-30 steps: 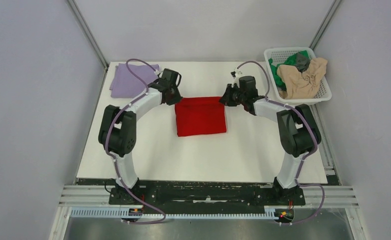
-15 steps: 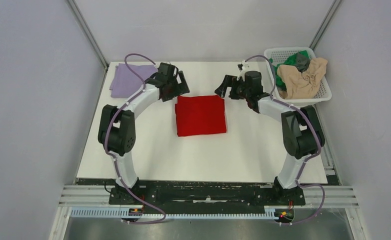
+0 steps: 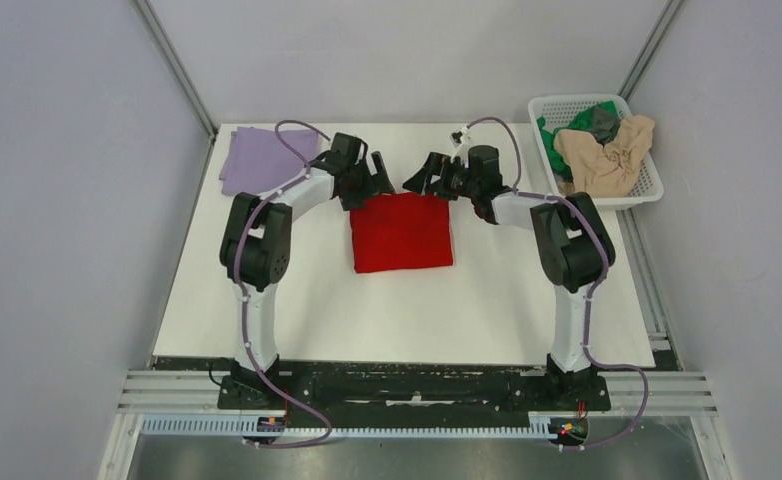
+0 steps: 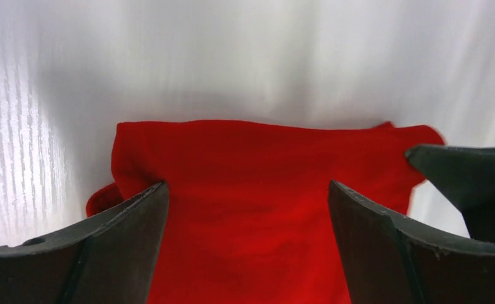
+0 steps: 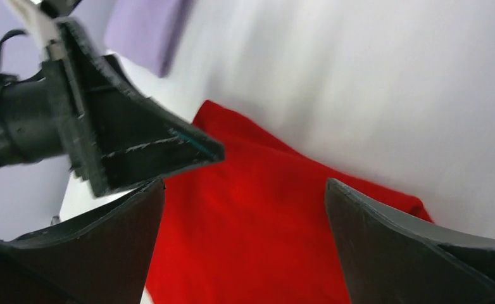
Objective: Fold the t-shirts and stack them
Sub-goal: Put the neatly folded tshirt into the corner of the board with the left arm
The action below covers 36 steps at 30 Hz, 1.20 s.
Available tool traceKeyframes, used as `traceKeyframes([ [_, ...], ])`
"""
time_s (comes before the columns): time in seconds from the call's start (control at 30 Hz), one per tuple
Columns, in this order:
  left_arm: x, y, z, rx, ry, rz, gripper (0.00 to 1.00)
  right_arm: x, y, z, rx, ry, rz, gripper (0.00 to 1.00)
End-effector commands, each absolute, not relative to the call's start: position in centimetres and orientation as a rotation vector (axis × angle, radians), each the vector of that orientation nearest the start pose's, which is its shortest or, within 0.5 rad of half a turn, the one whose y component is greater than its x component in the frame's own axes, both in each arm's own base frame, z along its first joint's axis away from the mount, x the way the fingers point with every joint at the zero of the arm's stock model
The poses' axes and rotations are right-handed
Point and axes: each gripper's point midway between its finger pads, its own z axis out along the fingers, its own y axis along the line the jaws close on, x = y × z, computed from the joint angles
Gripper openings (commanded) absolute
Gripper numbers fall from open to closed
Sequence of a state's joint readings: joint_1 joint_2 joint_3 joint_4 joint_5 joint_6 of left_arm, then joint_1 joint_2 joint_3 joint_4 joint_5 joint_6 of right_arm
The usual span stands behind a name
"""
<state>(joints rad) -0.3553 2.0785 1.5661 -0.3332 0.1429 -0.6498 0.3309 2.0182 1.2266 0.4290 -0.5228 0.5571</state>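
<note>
White table [image 3: 417, 310] seen from above: a folded red shirt [image 3: 402, 232] lies in the middle, and a folded purple shirt [image 3: 257, 158] at the far left corner, not stacked yet. More shirts [image 3: 602, 150] wait crumpled in the basket [image 3: 569, 98] by the far right corner. Left wrist view: left gripper [image 4: 246, 187] wide open over the red shirt, holding nothing. Right wrist view: right gripper [image 5: 245, 183] too. No words show.

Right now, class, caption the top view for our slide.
Left gripper and right gripper, both open, hover at the far edge of a folded red shirt; purple shirt left, basket right.
</note>
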Motion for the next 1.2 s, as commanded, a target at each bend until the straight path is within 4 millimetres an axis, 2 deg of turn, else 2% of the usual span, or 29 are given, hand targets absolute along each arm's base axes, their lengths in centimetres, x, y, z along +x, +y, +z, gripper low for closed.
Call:
traceKeyframes([
  [0.0, 48.0, -23.3, 5.0, -0.371, 2.534, -0.620, 1.00, 49.6, 27.1, 6.3, -0.028, 2.105, 1.021, 0.98],
  [0.07, 47.0, -23.1, 3.1, -0.407, 2.590, -0.598, 1.00, 49.1, 26.5, 2.8, 0.014, 2.187, 0.999, 0.98],
  [0.13, 45.5, -23.1, 1.4, -0.428, 2.630, -0.612, 1.00, 47.2, 26.7, 0.4, 0.043, 2.239, 1.059, 0.98],
  [0.23, 42.3, -22.3, -0.6, -0.470, 2.689, -0.607, 1.00, 43.9, 25.9, -1.7, 0.059, 2.294, 1.037, 0.98],
  [0.27, 41.5, -22.4, -0.5, -0.476, 2.684, -0.627, 1.00, 42.9, 25.6, -1.9, 0.055, 2.304, 1.025, 0.98],
  [0.37, 37.6, -22.1, -1.1, -0.490, 2.710, -0.636, 1.00, 39.1, 24.3, -2.5, 0.057, 2.339, 0.994, 0.98],
  [0.43, 35.3, -21.3, -0.7, -0.532, 2.722, -0.602, 1.00, 37.2, 23.6, -2.0, 0.057, 2.338, 0.976, 0.98],
  [0.47, 34.1, -20.9, -0.8, -0.556, 2.723, -0.591, 1.00, 36.5, 23.2, -1.5, 0.055, 2.327, 0.965, 0.98],
  [0.53, 33.0, -21.3, 0.5, -0.551, 2.685, -0.629, 1.00, 36.4, 23.1, 0.1, 0.019, 2.290, 0.960, 0.98],
  [0.6, 33.0, -21.5, 2.7, -0.507, 2.636, -0.634, 1.00, 37.1, 23.3, 2.1, -0.026, 2.252, 0.953, 0.98],
  [0.77, 34.8, -21.1, 9.4, -0.412, 2.503, -0.580, 1.00, 39.9, 24.7, 10.9, -0.127, 2.062, 0.995, 0.98],
  [0.83, 34.7, -20.8, 11.7, -0.399, 2.465, -0.563, 1.00, 40.7, 24.6, 14.7, -0.152, 1.988, 0.978, 0.98],
  [0.87, 34.5, -20.3, 12.1, -0.408, 2.456, -0.533, 1.00, 40.8, 24.5, 16.2, -0.156, 1.954, 0.966, 0.98],
  [0.93, 33.3, -19.7, 12.4, -0.430, 2.459, -0.501, 1.00, 40.5, 23.7, 18.8, -0.156, 1.895, 0.936, 0.98],
  [1.0, 31.6, -18.9, 11.6, -0.470, 2.477, -0.461, 1.00, 39.6, 22.2, 20.6, -0.125, 1.853, 0.883, 0.98],
  [1.17, 28.3, -18.1, 8.5, -0.527, 2.535, -0.427, 1.00, 35.9, 16.2, 21.2, 0.045, 1.776, 0.699, 0.98],
])
